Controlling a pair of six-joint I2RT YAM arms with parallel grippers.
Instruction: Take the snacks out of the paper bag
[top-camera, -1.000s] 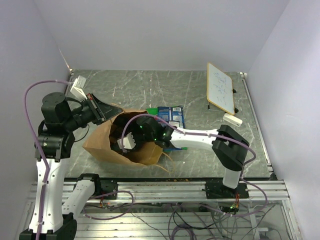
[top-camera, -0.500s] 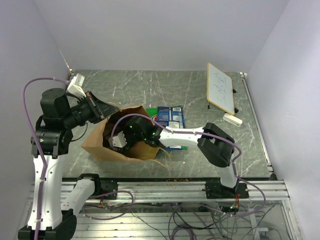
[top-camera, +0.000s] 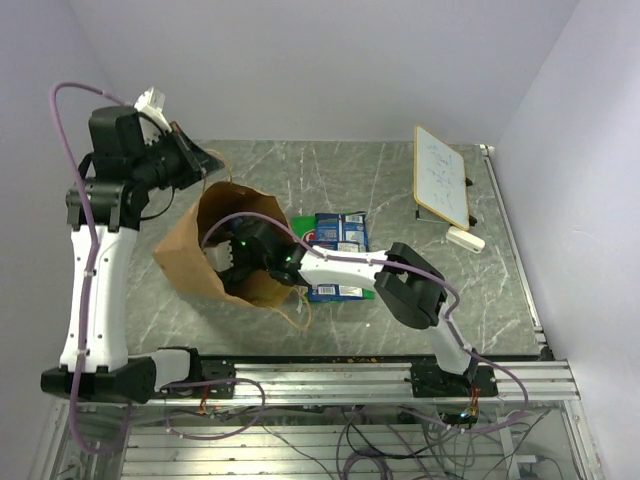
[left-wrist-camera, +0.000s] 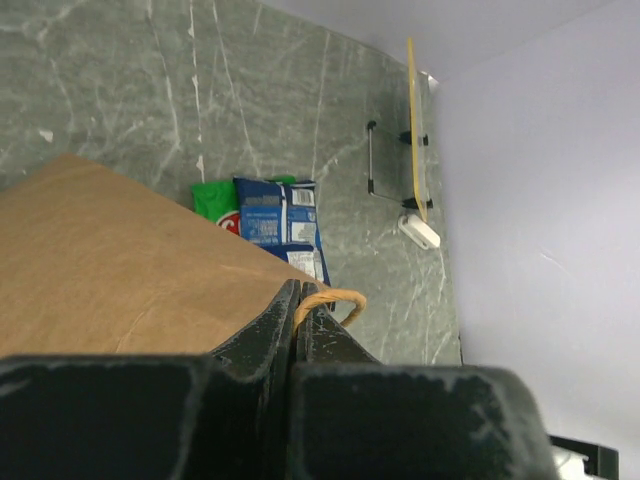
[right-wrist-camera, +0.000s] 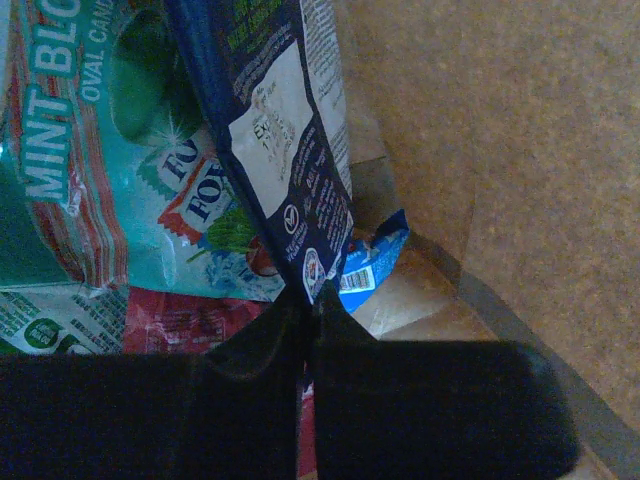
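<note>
The snacks (right-wrist-camera: 100, 180) are found in two places: blue packets (top-camera: 341, 230) lie on the worktop (top-camera: 400, 180) just beside the paper bag (top-camera: 195, 245), and more are piled inside it. The bag's cord handle is pinched in the closed left claw (left-wrist-camera: 298, 298) and held up. Inside, the right claw (right-wrist-camera: 308, 300) is clamped on the bottom seam of a dark blue packet (right-wrist-camera: 275, 120). Such foil is judged light, crinkly and slippery, so the flat crimped seam is best taken, not the puffed middle.
</note>
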